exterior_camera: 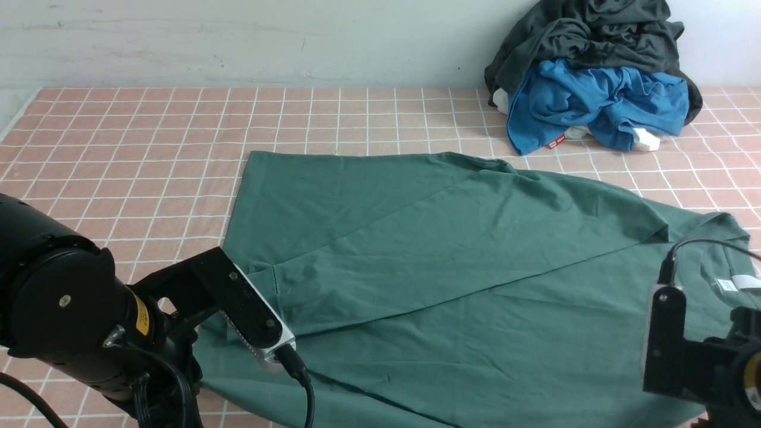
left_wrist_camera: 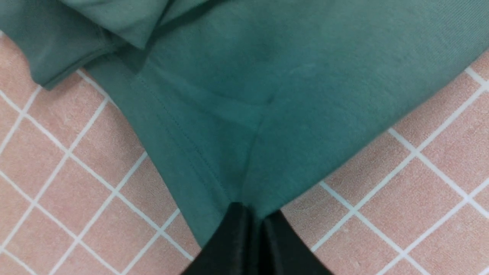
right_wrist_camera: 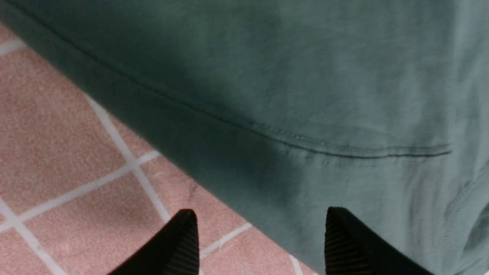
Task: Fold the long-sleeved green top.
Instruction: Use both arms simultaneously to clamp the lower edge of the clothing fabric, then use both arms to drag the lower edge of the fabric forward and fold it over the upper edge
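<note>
Right, front view first: the green long-sleeved top (exterior_camera: 452, 255) lies spread over the middle and right of the tiled counter (exterior_camera: 131, 137), a broad flap folded diagonally across its body and its white neck label (exterior_camera: 726, 285) showing at the near right. Far back on the right, against the wall, a blue garment (exterior_camera: 594, 107) sits heaped under a dark grey garment (exterior_camera: 588, 35), both well apart from the top. The left arm (exterior_camera: 59, 309) comes in low at the near left, wrist over the top's near-left corner, and the right arm (exterior_camera: 701, 356) sits at the near right, just beside the label. Neither claw's tips show from here. Over to the left wrist view: the left claw (left_wrist_camera: 254, 215) is closed tight, jaws pressed together, with a point of the green cloth pinched at its tip, creases running away from the grip and pink tiles on both sides. Now the right wrist view: the right claw (right_wrist_camera: 259, 219) stands wide apart, gripping nothing, one jaw over bare tile, the other over the top's stitched edge.
</note>
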